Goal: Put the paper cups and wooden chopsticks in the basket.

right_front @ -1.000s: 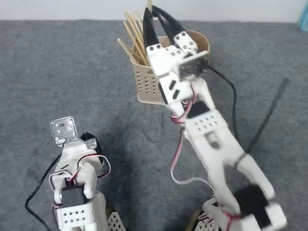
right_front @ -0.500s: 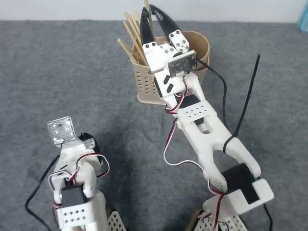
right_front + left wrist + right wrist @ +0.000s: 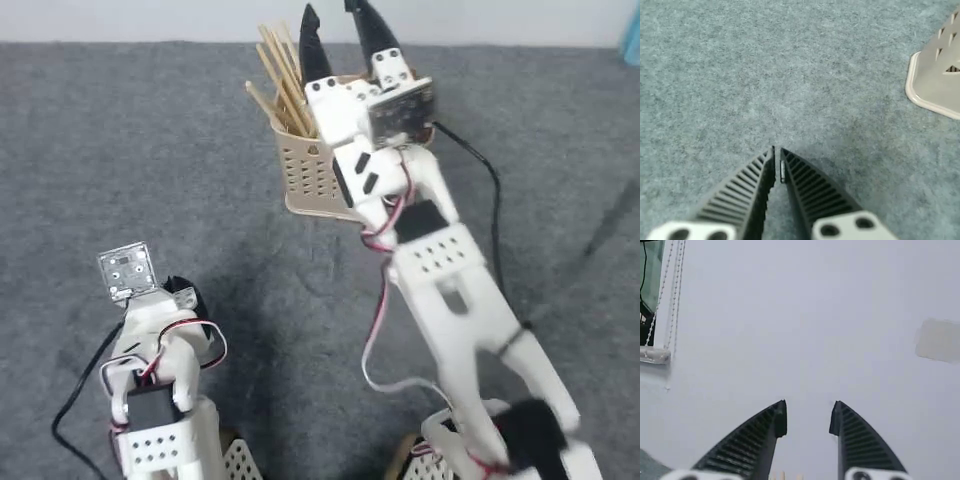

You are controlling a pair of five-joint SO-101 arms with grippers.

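A beige perforated basket (image 3: pixel 310 175) stands on the grey carpet at the far middle, with several wooden chopsticks (image 3: pixel 282 80) sticking up out of its left side. A sliver of brown paper cup (image 3: pixel 427 125) peeks out behind the arm. My right gripper (image 3: pixel 340 22) is raised above the basket, open and holding nothing; its own view (image 3: pixel 807 417) looks at a white wall. My left gripper (image 3: pixel 777 151) is shut and empty, low over the carpet at the near left, with the basket's corner (image 3: pixel 935 80) off to one side.
Grey carpet covers the whole work area. Black cables (image 3: pixel 487 190) trail along the right side of the right arm. The left arm's base (image 3: pixel 155 410) sits at the near left. A white wall runs behind the far edge.
My right gripper has lifted and tipped upward above the basket, and that arm's elbow has swung nearer. The left arm has stayed put.
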